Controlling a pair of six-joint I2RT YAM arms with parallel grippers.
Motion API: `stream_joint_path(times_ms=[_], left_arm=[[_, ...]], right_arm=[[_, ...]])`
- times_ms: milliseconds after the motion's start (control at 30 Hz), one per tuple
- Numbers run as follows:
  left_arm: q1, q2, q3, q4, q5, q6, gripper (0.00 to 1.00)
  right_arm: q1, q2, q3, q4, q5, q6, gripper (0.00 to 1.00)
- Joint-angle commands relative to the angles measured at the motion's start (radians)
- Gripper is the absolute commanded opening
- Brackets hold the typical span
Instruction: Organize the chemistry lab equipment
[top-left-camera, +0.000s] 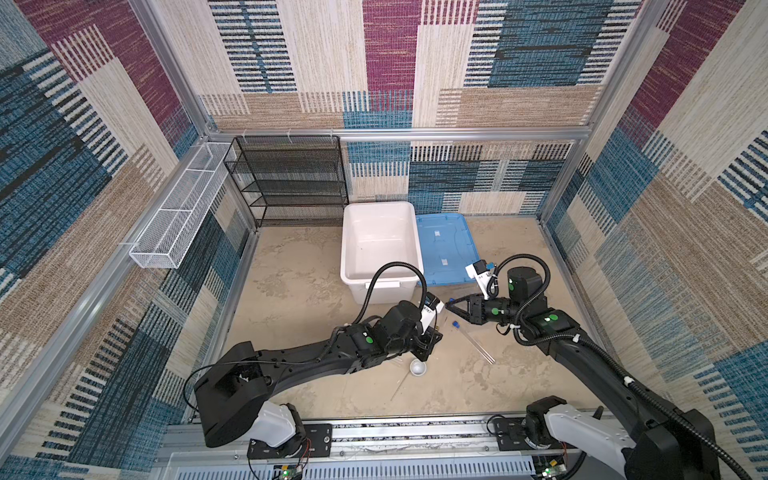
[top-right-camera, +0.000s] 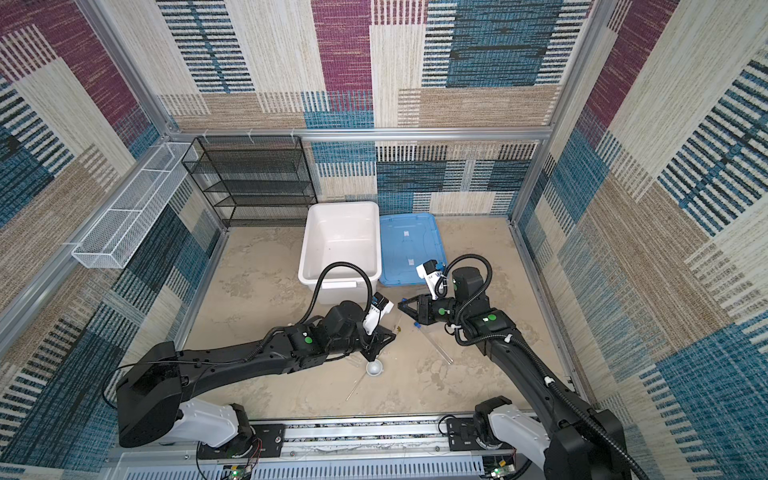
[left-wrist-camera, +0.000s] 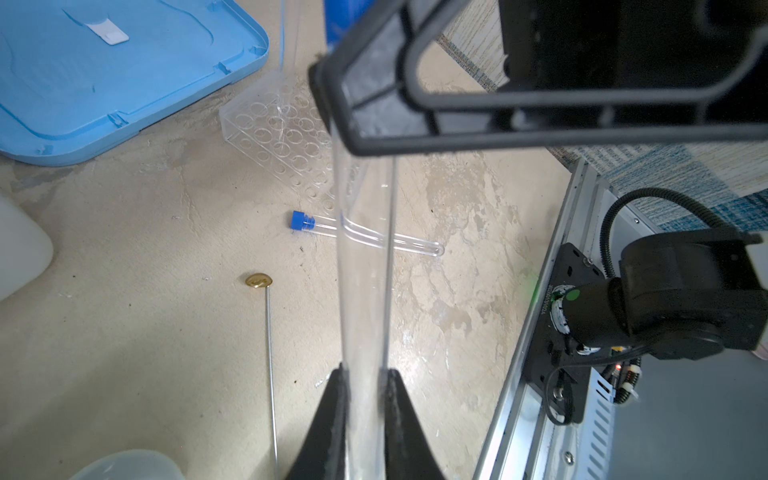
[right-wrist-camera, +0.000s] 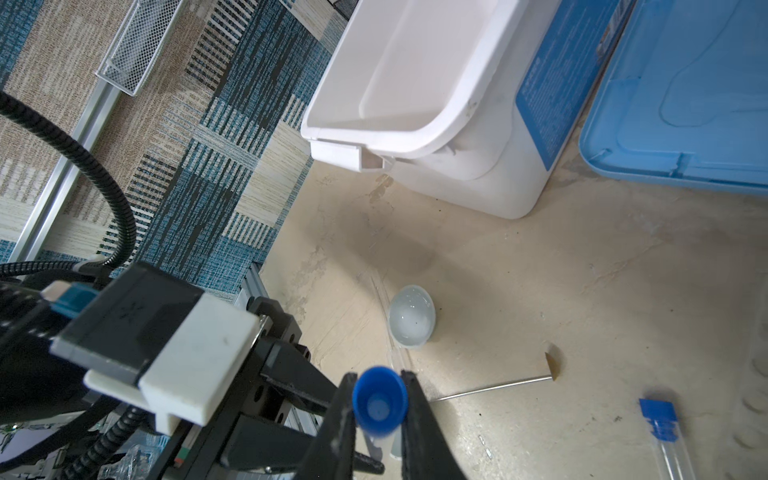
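1. The table (top-left-camera: 299, 299) carries the white bin (top-left-camera: 345, 249) at the back. The bin is open, nothing is seen inside it, and its blue lid (top-left-camera: 446, 245) is laid flat beside it.
2. The two arms are joined through one rigid tube, so a crack or a wrenched-out grip is risked if either is moved out of step with the other. The left arm is stretched low over the table toward the middle. The right arm is folded at a raised elbow, with its forearm turned back toward the left one and kept roughly level.
3. A clear rack (left-wrist-camera: 282, 137) with rows of holes rests near the lid. Being transparent, it is easily misjudged and could be knocked by a swinging tube end.
4. The clear tube (left-wrist-camera: 365, 270) is held above the table between both arms. The left end effector (left-wrist-camera: 365, 374) is clenched on its body.
5. A second tube (left-wrist-camera: 415, 245) lies capped on the table below the held one. The metal rod (left-wrist-camera: 269, 374) with its brass tip is laid close by. Both would likely be struck if the held tube were dropped.
6. A white dish (right-wrist-camera: 411, 318) is set on the table close to the left end effector, where it could be clipped if that wrist is lowered.
7. The blue cap (right-wrist-camera: 379, 405) of the held tube is pinched from both sides by the right end effector (right-wrist-camera: 379, 386). If the left grip is released, the tube would be hung by its cap alone and could slide out. If the cap is pulled, it may be drawn off instead.
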Motion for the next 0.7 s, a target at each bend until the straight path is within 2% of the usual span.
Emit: stream_joint_path(times_ms=[0, 100, 267, 467, 667], left_arm=[[0.001, 0.004, 0.005, 0.029, 0.007, 0.01, 0.15], [0.001, 0.005, 0.005, 0.027, 0.009, 0.012, 0.15], [0.0, 0.007, 0.008, 0.029, 0.012, 0.013, 0.16], [0.001, 0.002, 0.006, 0.03, 0.012, 0.011, 0.15], [0.0, 0.007, 0.005, 0.027, 0.01, 0.008, 0.24]], right_arm=[[0.002, -0.006, 0.016, -0.018, 0.012, -0.02, 0.23], [0.002, 0.001, 0.027, -0.041, -0.002, -0.038, 0.3], [0.002, 0.006, 0.028, -0.042, 0.012, -0.04, 0.24], [0.002, 0.021, 0.017, -0.028, 0.007, -0.033, 0.22], [0.002, 0.011, 0.014, -0.02, 0.028, -0.034, 0.2]])
